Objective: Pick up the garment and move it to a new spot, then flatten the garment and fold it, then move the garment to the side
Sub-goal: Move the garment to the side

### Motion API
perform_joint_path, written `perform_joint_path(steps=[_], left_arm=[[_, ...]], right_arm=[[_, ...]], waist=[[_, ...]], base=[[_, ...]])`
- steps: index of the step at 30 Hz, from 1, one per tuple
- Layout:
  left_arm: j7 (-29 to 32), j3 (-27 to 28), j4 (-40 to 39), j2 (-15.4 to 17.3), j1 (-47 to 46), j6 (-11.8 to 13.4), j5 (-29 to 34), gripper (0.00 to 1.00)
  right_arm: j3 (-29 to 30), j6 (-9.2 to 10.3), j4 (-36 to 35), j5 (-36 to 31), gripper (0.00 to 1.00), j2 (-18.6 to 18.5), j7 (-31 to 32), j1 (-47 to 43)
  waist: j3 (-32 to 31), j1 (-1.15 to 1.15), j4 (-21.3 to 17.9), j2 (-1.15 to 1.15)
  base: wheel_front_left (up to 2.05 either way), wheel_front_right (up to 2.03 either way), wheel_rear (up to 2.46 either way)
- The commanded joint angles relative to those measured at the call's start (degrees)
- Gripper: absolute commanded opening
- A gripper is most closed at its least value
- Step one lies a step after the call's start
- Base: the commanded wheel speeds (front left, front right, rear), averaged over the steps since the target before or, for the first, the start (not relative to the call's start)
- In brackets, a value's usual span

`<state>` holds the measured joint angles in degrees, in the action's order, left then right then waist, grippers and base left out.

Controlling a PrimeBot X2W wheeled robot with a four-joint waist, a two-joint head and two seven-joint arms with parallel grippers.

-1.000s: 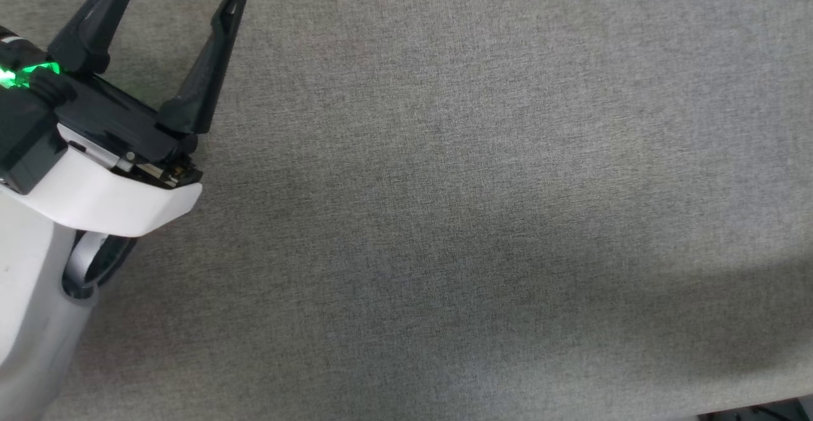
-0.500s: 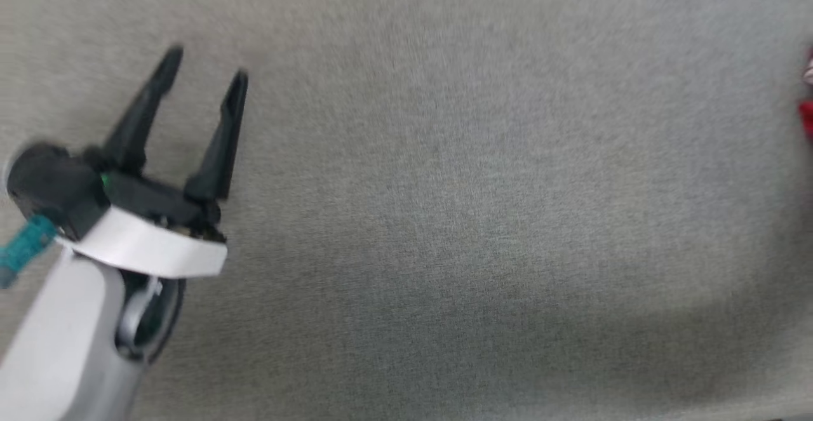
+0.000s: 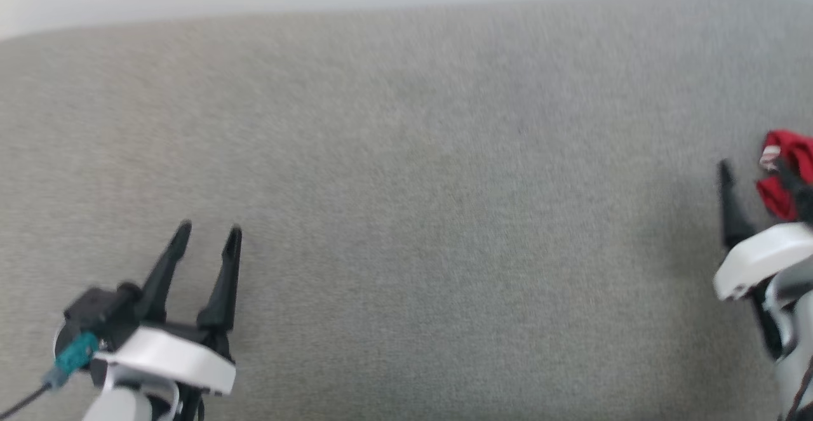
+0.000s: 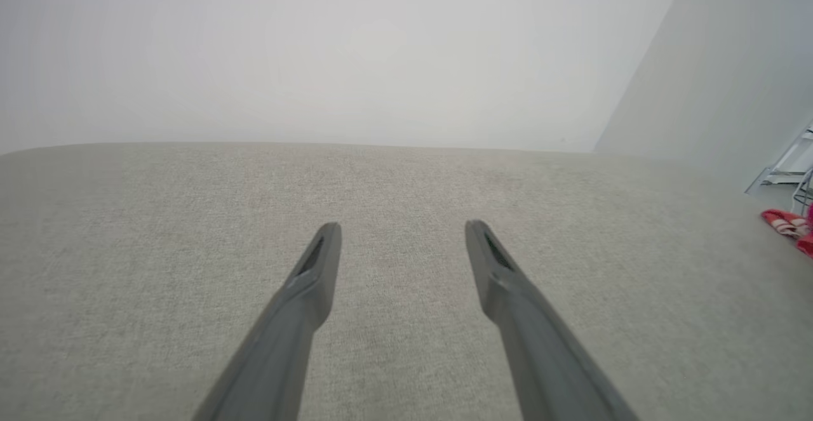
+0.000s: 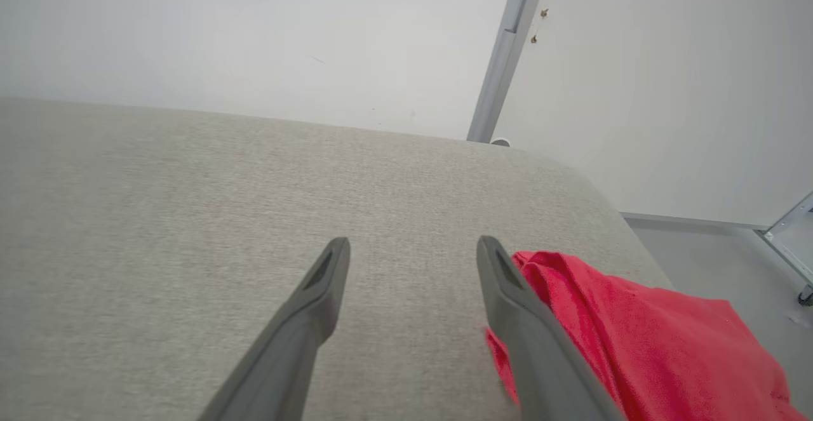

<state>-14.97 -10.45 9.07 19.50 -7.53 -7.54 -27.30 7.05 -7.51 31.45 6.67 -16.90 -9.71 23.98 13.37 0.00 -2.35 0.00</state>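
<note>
Lying bunched at the frame's right edge, the garment sits just beside the spread, empty right gripper; the left gripper, also spread, waits well apart at lower left.

From overhead, the head camera looks steeply down on the grey padded surface. Each wrist camera sits low behind its own fingers and looks along them, across the cloth, to the pale wall. From the left gripper the garment lies well off to its right. At the right gripper it lies close against the right-hand finger. All three views share the surface and the garment.
</note>
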Motion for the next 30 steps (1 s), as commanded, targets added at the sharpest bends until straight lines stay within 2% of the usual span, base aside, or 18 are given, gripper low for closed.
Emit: perform_joint_path(steps=[1, 7, 16, 30], left_arm=[[-0.30, 1.02, 0.65, -0.86, 2.44, 0.14, 0.28, 1.00], [-0.29, 3.42, 1.11, -2.94, 7.51, 0.14, 1.05, 1.00], [-0.30, 5.46, -0.19, -4.64, 12.61, 0.14, 1.92, 1.00], [-0.30, 7.80, -4.99, -6.47, 18.44, 0.14, 3.38, 1.00]], right_arm=[[-2.06, 0.04, 0.23, 1.78, 1.00, 0.76, -1.68, -2.04], [-6.11, 0.04, -0.62, 7.55, 1.00, 1.89, -3.96, -6.42], [-6.71, 0.04, -6.15, 12.07, 1.00, 2.90, -4.95, -13.37], [-3.55, 0.04, -18.04, 12.17, 1.00, 6.79, -3.50, -24.71]], waist=[[-4.72, 0.00, 2.63, 0.00], [-9.14, 0.00, 4.02, 0.00], [-13.43, 0.00, 5.25, 0.00], [-15.56, 0.00, 5.57, 0.00]], base=[[0.00, 0.00, 0.00], [0.00, 0.00, 0.00], [0.00, 0.00, 0.00], [0.00, 0.00, 0.00]])
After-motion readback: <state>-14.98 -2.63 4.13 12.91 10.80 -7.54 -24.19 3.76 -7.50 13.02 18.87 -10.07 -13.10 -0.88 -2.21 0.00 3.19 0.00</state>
